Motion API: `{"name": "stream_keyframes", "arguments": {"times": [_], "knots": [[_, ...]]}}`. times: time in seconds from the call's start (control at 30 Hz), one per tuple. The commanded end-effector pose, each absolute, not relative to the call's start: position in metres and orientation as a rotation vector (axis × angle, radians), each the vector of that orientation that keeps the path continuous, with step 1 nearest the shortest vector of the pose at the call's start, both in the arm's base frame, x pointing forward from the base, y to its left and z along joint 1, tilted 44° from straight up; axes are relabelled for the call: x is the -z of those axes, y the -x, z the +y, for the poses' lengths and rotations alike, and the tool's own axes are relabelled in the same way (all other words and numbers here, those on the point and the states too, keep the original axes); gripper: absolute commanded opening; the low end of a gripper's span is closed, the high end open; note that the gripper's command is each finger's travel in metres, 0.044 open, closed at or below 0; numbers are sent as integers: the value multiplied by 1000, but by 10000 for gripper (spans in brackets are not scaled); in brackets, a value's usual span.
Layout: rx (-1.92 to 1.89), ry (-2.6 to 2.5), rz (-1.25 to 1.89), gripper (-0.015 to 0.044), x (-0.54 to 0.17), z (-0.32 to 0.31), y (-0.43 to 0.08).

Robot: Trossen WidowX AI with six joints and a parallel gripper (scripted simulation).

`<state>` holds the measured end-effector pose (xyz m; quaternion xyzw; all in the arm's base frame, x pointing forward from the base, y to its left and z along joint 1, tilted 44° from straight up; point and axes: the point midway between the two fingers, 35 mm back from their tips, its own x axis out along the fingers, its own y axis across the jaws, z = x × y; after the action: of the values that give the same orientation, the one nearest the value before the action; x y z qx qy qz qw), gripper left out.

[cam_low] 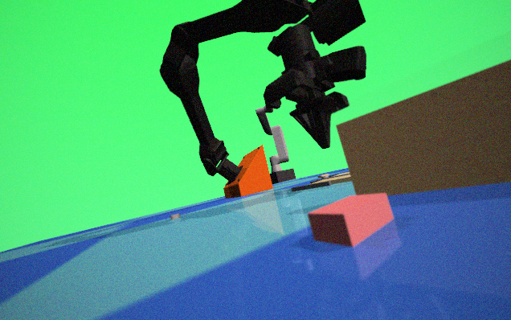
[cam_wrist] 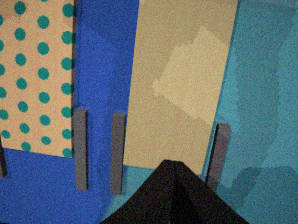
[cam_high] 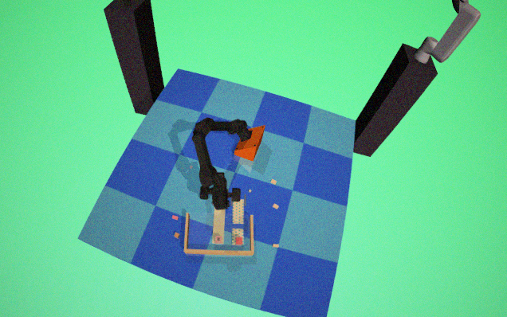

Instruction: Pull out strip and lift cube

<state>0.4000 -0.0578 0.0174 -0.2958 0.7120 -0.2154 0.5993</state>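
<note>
The plain tan strip (cam_high: 218, 223) (cam_wrist: 175, 90) is in one piece and runs away from the arm. The labelled cube (cam_high: 218, 239), pink with a dark mark, sits on its far end. Beside it lies a dotted strip (cam_high: 237, 211) (cam_wrist: 37, 75) with a gap between it and a shorter dotted piece (cam_high: 235, 232), which carries a red cube (cam_high: 238, 240). My gripper (cam_low: 325, 146) (cam_wrist: 171, 169) is shut and empty, pointing down above the near end of the plain strip. In the top view its fingertips are hidden under the arm.
A three-sided wooden wall (cam_high: 219, 252) (cam_low: 426, 141) surrounds the strips' far part. Low grey bars (cam_wrist: 81, 150) (cam_wrist: 118, 155) (cam_wrist: 219, 155) flank the strips' near ends. A pink block (cam_high: 174, 217) (cam_low: 369, 215) and several small blocks lie outside the wall. The orange base (cam_high: 255, 139) (cam_low: 257, 173) stands behind.
</note>
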Motion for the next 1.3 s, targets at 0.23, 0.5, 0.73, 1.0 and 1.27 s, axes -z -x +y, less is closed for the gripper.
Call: {"name": "stream_keyframes", "arguments": {"times": [0.23, 0.5, 0.73, 1.0, 1.27], "knots": [[501, 689, 1658, 0, -4, -72, -396], [501, 690, 1658, 0, 5, -81, -394], [502, 691, 1658, 0, 13, -89, -392], [503, 691, 1659, 0, 17, -92, -390], [503, 691, 1659, 0, 17, -92, -390]]}}
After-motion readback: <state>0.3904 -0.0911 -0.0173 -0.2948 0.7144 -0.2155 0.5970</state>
